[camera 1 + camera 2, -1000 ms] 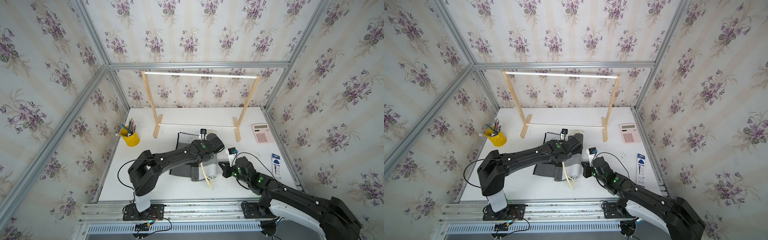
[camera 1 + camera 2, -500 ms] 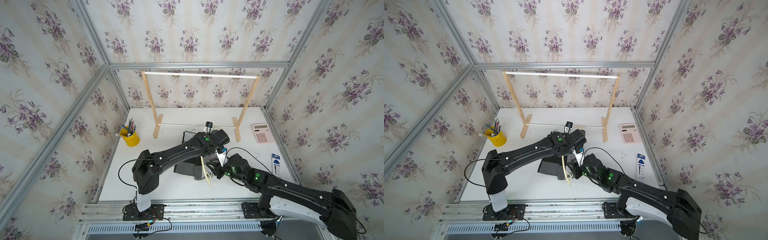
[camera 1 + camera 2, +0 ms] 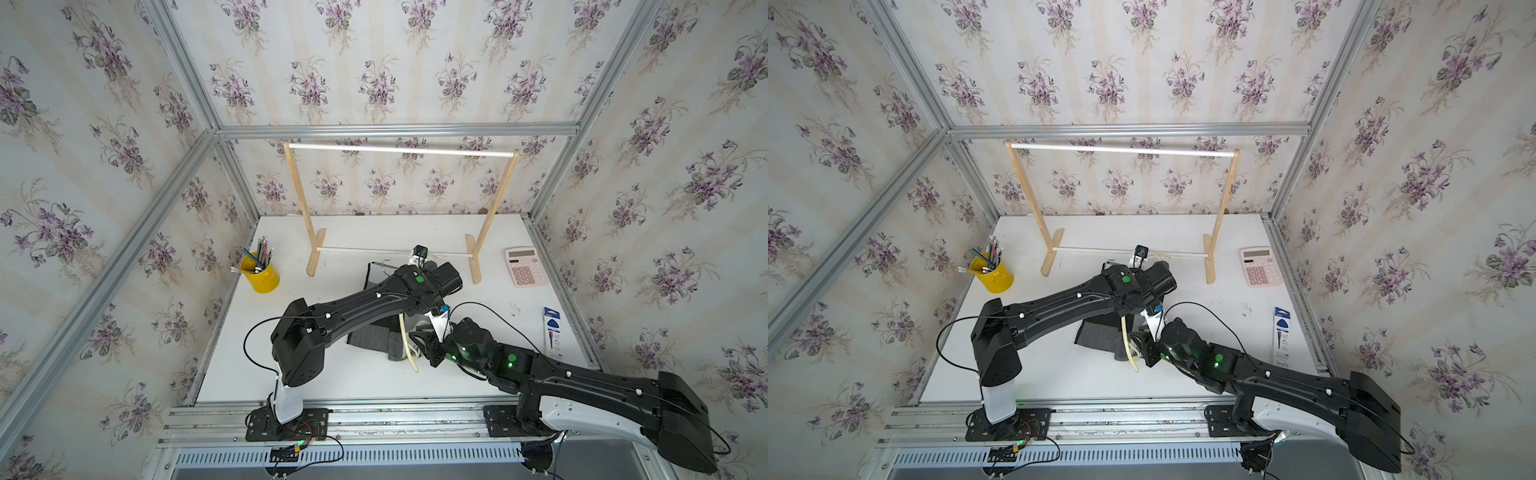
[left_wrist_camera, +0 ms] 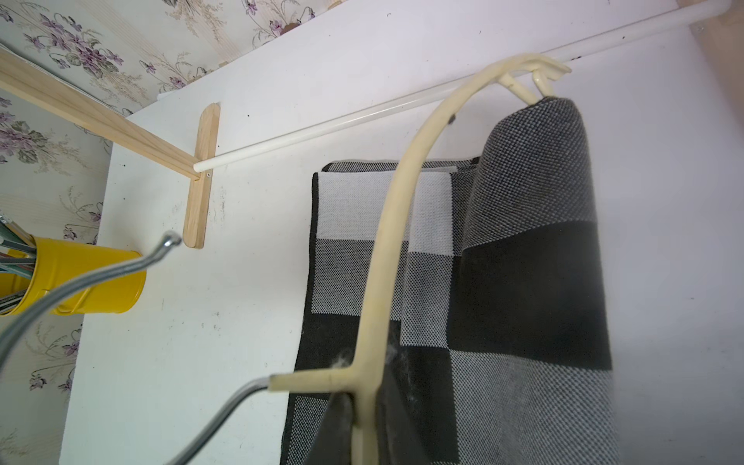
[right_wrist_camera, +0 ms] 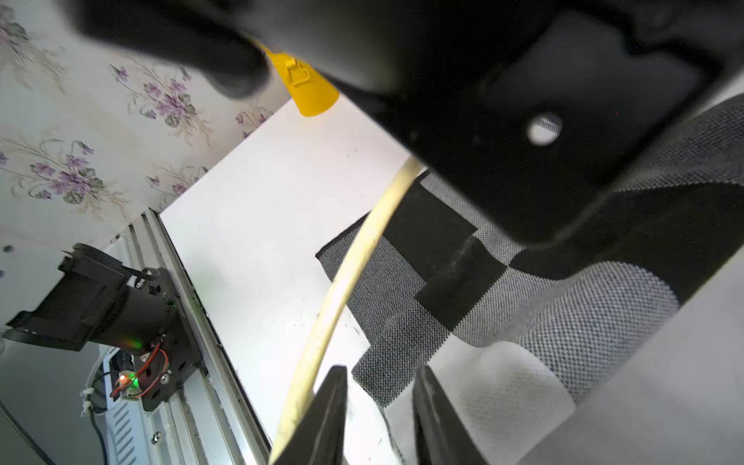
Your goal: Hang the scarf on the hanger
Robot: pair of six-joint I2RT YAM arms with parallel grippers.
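1. Left tool (image 4: 364, 406) at bottom centre of the left wrist view: clamped shut on the hanger (image 4: 386, 241), just where the neck meets the curved arm.
2. Metal hook (image 4: 169, 241) reaching toward the left edge of that frame, above bare bench (image 4: 181, 342).
3. Hanger's far tip at upper right of that frame, close to the rack's white lower rod (image 4: 322, 127); touching or apart, cannot tell.
4. Scarf (image 4: 531, 282) right of centre in that frame: one fold lifted up to the hanger's far end, the rest flat on the bench underneath, checks facing up.
5. In both top views, scarf near frame centre and largely hidden beneath the left arm (image 3: 357, 307), with a grey corner showing just below it.
6. Right tool (image 5: 380, 374) at the bottom of the right wrist view: jaws parted and gripping nothing, with the scarf's pale corner and the bench visible in the gap.
7. Hanger's cream near end just beside one finger (image 5: 330, 402) of the right tool.
8. In a top view, right tool just right of the hanger's near end, a little below frame centre.
9. Rack (image 3: 299, 195) standing at upper centre, at the back of the bench.
10. Yellow cup (image 3: 262, 276) of pencils at left, pink calculator (image 3: 525, 266) at right, blue packet (image 3: 552, 332) below the calculator, all well apart from the scarf.
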